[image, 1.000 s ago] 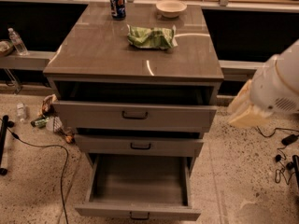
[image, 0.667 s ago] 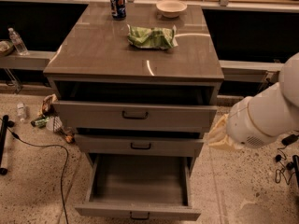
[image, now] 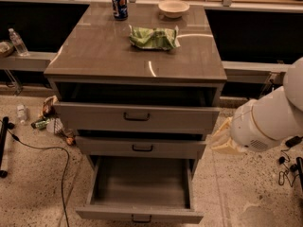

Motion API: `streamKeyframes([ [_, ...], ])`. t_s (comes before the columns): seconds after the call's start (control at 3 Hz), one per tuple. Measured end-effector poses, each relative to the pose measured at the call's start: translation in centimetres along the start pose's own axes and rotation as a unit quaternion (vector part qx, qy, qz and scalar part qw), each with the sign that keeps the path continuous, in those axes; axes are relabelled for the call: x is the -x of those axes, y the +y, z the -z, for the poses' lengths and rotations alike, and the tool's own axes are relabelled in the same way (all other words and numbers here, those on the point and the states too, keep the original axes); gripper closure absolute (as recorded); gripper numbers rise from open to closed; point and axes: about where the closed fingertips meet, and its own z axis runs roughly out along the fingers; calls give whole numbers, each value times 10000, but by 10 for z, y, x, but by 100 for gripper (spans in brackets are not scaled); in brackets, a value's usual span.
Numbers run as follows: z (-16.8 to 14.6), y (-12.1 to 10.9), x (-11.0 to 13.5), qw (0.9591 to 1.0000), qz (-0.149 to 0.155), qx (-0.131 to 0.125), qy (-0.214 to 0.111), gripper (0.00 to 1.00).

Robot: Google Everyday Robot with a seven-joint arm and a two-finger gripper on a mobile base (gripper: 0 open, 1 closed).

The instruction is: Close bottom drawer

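The bottom drawer (image: 142, 186) of the grey-taupe cabinet is pulled far out, its deep box empty, its front (image: 139, 215) with a small dark pull handle (image: 141, 218) at the lower edge of the view. The middle drawer (image: 141, 147) and the top drawer (image: 137, 117) stick out a little. My white arm (image: 272, 115) comes in from the right. The gripper (image: 222, 140) shows as a pale tan shape just right of the middle drawer's corner, above and to the right of the bottom drawer, touching nothing that I can see.
On the cabinet top (image: 94, 56) lie a green chip bag (image: 154, 37), a blue can (image: 119, 4) and a white bowl (image: 173, 7). Bottles and litter (image: 47, 119) and a black cable (image: 47, 150) lie on the floor at left. Cables (image: 286, 167) lie at right.
My arm and gripper have moved left and down toward the cabinet's right side. The drawers have not moved.
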Motion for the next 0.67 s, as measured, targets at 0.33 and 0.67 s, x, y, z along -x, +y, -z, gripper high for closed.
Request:
streamKeyframes([
  [0.33, -35, 17, -1, 9996, -29, 189, -194, 100],
  [0.67, -145, 89, -5, 9941, 373, 720, -715, 100],
])
